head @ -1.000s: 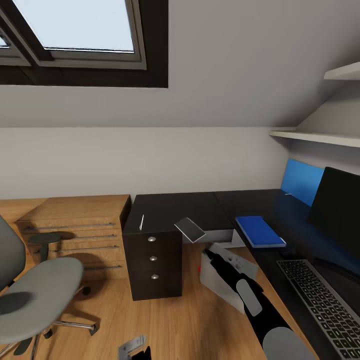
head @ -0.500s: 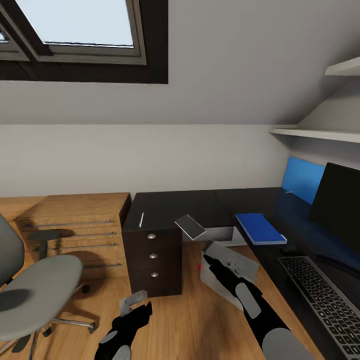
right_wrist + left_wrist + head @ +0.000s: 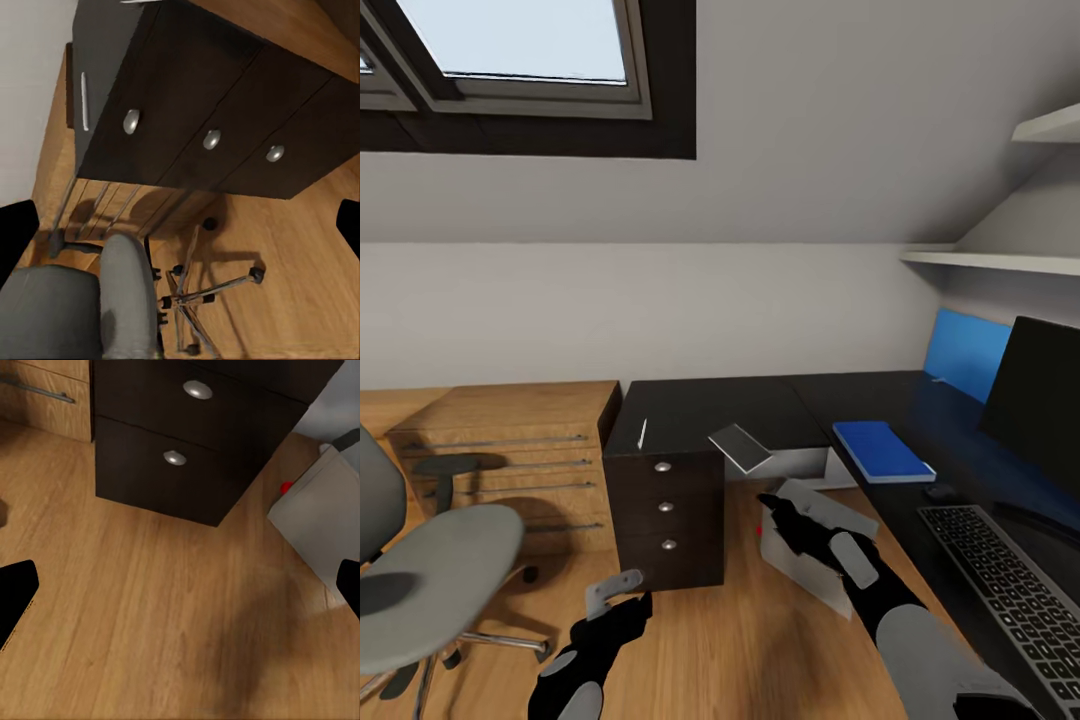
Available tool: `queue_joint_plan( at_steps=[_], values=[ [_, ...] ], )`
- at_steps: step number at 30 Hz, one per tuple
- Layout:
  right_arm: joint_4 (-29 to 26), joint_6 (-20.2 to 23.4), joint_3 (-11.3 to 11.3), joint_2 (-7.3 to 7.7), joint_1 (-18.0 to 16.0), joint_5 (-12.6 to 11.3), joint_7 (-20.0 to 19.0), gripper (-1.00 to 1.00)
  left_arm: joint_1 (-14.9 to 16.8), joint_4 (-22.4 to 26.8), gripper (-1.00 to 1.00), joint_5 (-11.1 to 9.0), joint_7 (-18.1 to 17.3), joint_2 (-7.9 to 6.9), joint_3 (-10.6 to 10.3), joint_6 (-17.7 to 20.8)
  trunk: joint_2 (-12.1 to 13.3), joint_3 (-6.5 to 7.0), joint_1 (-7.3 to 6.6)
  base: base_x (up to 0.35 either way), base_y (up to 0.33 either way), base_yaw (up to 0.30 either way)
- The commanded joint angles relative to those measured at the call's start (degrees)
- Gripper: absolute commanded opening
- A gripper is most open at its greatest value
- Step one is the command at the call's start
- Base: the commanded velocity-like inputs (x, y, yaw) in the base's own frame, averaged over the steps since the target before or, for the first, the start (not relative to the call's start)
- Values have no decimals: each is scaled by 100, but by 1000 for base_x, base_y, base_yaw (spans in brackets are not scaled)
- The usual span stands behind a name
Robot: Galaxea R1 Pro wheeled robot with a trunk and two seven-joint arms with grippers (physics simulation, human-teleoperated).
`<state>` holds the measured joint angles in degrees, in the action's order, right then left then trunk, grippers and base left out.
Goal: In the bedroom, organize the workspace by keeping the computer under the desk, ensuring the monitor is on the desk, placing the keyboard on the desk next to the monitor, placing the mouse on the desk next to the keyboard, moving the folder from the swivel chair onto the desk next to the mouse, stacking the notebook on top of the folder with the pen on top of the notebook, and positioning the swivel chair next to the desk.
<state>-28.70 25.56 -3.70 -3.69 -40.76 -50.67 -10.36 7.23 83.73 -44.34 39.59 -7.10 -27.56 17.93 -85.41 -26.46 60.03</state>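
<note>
Sloped white walls and a skylight frame the corner where we face the surface, the glossy black L-shaped desk with its drawer unit. Along its right wing the monitor stands, with the keyboard in front of it, the small black mouse near the keyboard's far end, and the blue folder just beyond the mouse. That part of the task looks settled to us.

We judge the notebook step to be in hand. The grey notebook sits tilted at the front edge of the surface, just above our right gripper; whether the gripper grips it we cannot tell from the head view. In the right wrist view the two dark fingertips sit far apart at the picture's edges, so we read that gripper as spread. The left gripper hangs low over the wooden floor, also spread and empty.

The pen lies on the surface above the drawers. The computer stands on the floor under the desk's edge. The swivel chair waits off to the left, apart from the desk.

Next, we need a firm hold on the notebook, then a carry across to lay it flat on the folder.
</note>
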Motion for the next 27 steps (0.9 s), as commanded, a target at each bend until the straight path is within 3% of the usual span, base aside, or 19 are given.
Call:
queue_joint_plan(
  at_steps=[1,3,5,12,22,23,27],
  values=[
    [1,258,-86,-3,-68,-303,-8,100,7,10,100,-30,42,-29,-13,11,-45,-25,23,0,0,0],
    [4,393,-111,-2,-108,-585,-8,100,5,10,100,-30,42,-51,-12,10,-126,-61,67,0,0,0],
    [80,372,-136,5,-152,-1019,-9,100,0,11,100,-31,41,-151,-12,6,-206,-97,110,0,0,0],
    [524,-69,-148,25,-168,-1218,-19,100,-2,-32,100,-48,46,-203,-21,3,-487,-223,264,0,0,0],
    [603,-159,-126,53,-169,-1109,-18,100,0,-335,100,-27,57,-156,-45,-8,-888,-402,484,0,0,0],
    [604,-163,-124,56,-170,-934,-18,100,-1,-356,100,-24,66,-153,-47,-8,-928,-420,506,0,0,0],
    [603,-165,-129,63,-170,-663,-23,100,1,-366,100,-27,78,-152,-47,-8,-1088,-492,594,0,0,0]
  ],
)
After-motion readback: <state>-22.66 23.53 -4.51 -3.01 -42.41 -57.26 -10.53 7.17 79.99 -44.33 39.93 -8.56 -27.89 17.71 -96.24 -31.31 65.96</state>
